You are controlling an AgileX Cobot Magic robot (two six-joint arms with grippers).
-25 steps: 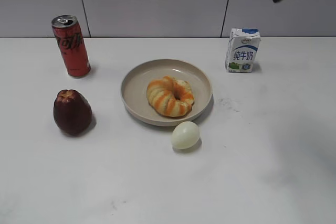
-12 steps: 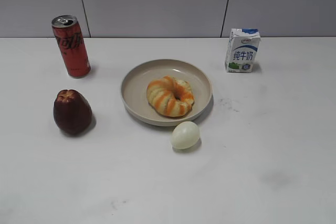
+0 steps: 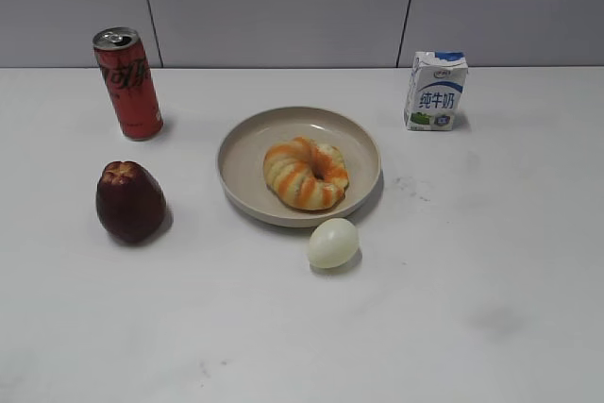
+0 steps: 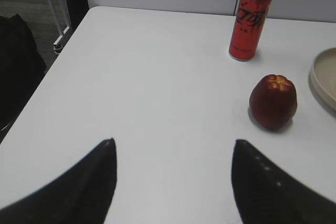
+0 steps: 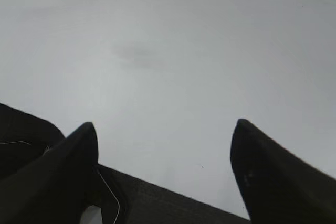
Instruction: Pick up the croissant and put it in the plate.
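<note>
The croissant [image 3: 305, 173], a ring-shaped roll with orange and cream stripes, lies inside the beige plate [image 3: 245, 148] at the table's middle in the exterior view. The plate's rim also shows at the right edge of the left wrist view [image 4: 323, 77]. Neither arm appears in the exterior view. My left gripper [image 4: 173, 148] is open and empty over bare table, left of the plate. My right gripper [image 5: 164, 129] is open and empty over bare table near the front edge.
A red soda can [image 3: 127, 82] stands at the back left and a dark red apple-like fruit [image 3: 129, 201] in front of it. A pale egg [image 3: 333, 243] lies just in front of the plate. A milk carton [image 3: 436, 91] stands back right.
A dark arm part at the top right of the exterior view one second ago has left the view. The croissant, plate and other things have not moved.
</note>
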